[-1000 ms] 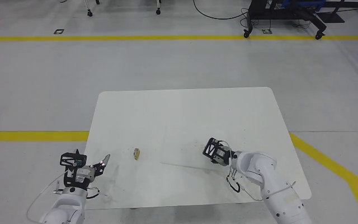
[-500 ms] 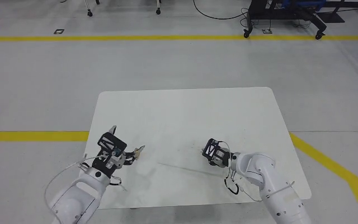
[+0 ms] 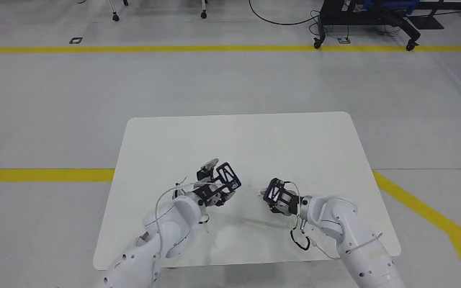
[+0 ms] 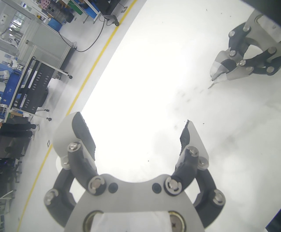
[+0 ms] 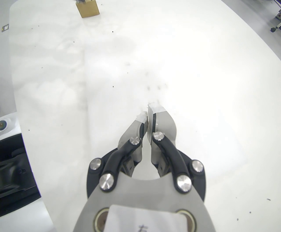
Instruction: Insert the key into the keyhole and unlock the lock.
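Brass lock (image 5: 87, 9) on white table (image 3: 288, 137), left of right gripper (image 5: 147, 112), well apart; blocky body, long axis cut at view's edge, direction untellable. Table matte, dark-specked; grey floor (image 3: 72, 108), yellow lines (image 3: 216, 49). Right gripper pressed together; left gripper (image 4: 132, 123) spread wide, ribbed black pads (image 4: 86, 134)

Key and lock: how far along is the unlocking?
Done: apparently only the key pickup. The right gripper is shut on a thin sliver, probably the key, though it is too small to confirm. In hand: the left gripper is open and empty over the table. Left: the lock lies on the table, far from the right gripper, so inserting and turning remain.
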Controlling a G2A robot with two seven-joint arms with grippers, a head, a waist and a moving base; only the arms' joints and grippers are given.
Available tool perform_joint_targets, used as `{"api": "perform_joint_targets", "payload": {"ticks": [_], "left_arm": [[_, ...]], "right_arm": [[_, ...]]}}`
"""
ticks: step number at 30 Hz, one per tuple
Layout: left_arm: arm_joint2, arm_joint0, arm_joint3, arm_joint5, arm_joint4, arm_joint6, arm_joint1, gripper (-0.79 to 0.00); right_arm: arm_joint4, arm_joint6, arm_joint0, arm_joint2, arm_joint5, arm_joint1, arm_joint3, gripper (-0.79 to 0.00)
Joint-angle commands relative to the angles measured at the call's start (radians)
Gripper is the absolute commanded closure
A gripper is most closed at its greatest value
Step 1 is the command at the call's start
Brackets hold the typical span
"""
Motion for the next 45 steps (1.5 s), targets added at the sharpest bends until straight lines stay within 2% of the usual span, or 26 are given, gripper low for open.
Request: {"api": "perform_joint_targets", "payload": {"ticks": [1,4,10,15,19,23,28,31,38,41,43,45], "left_arm": [[0.045,-0.031,0.041,0.005,0.001,-0.015,-0.014,-0.785],[0.099,-0.071,0.093,0.011,-0.001,-0.040,-0.035,-0.785],[0.155,-0.113,0.169,0.024,0.003,-0.061,-0.063,-0.785],[0.174,-0.133,0.222,0.033,0.006,-0.060,-0.080,-0.785],[0.169,-0.134,0.224,0.052,0.004,-0.046,-0.088,-0.785],[0.101,-0.087,0.161,0.091,-0.042,0.015,-0.080,-0.785],[-0.090,0.064,0.040,0.045,-0.174,0.167,-0.039,-0.785],[-0.090,0.064,0.040,0.045,-0.174,0.167,-0.039,-0.785],[-0.090,0.067,0.039,0.045,-0.179,0.173,-0.039,-0.785],[-0.148,0.108,0.064,0.004,-0.396,0.326,-0.040,-0.785],[-0.195,0.122,0.111,-0.090,-0.595,0.441,-0.040,-0.785],[-0.226,0.124,0.181,-0.229,-0.779,0.523,-0.040,-0.785]], "right_arm": [[0.007,-0.001,-0.002,0.003,-0.003,0.001,-0.001,0.000],[0.016,-0.002,-0.005,0.009,-0.008,0.004,-0.002,0.000],[0.037,-0.011,-0.010,0.013,-0.017,0.008,-0.001,0.000],[0.078,-0.018,-0.011,0.025,-0.035,0.012,0.010,0.000],[0.130,-0.028,-0.010,0.038,-0.021,0.013,0.010,0.000],[0.218,-0.070,-0.023,0.066,-0.020,0.015,0.011,0.000],[0.338,-0.132,-0.047,0.100,-0.049,0.019,0.025,0.000],[0.387,-0.146,-0.061,0.114,-0.072,0.021,0.025,0.000],[0.387,-0.146,-0.061,0.114,-0.072,0.021,0.025,0.000],[0.398,-0.150,-0.068,0.113,-0.052,0.020,0.028,0.000],[0.445,-0.153,-0.076,0.104,-0.024,0.017,0.033,0.000],[0.535,-0.155,-0.074,0.094,-0.042,0.014,0.055,0.000]]}}
